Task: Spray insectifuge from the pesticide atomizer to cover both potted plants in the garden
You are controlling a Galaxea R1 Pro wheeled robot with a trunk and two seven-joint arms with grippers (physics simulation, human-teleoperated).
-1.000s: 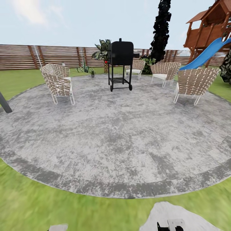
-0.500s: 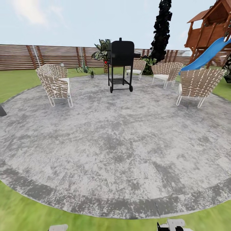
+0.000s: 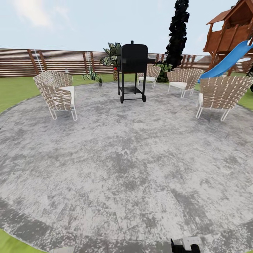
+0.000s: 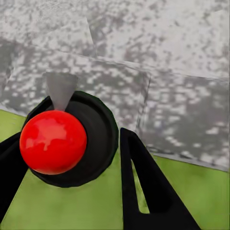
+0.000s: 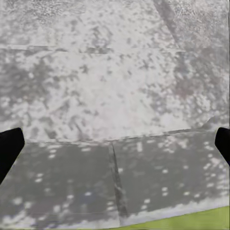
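Between the two black fingers of my left gripper [image 4: 72, 136] sits the pesticide atomizer [image 4: 93, 139]: a round black body with a glossy red ball top [image 4: 52, 141] and a grey nozzle [image 4: 60, 88]. The gripper is shut on it, above the seam between lawn and grey paving. My right gripper [image 5: 115, 146] stands wide open over bare stone, only its black fingertips [image 5: 9, 148] showing at the sides. Far across the round paving, by the wooden fence [image 3: 21, 61], a small green plant in a tiny pot [image 3: 101, 81] stands next to a taller spiky agave [image 3: 92, 74].
A black grill on wheels [image 3: 132, 70] stands at the far middle of the paving [image 3: 123, 158]. Woven chairs ring it: one at left [image 3: 56, 93], one at right [image 3: 223, 95], two further back. A wooden play tower with a blue slide [image 3: 228, 58] rises at right.
The camera has rolled forward onto the paving: the pale slab and most of the lawn strip at the bottom have slid out of view, and the side chairs have spread outwards.
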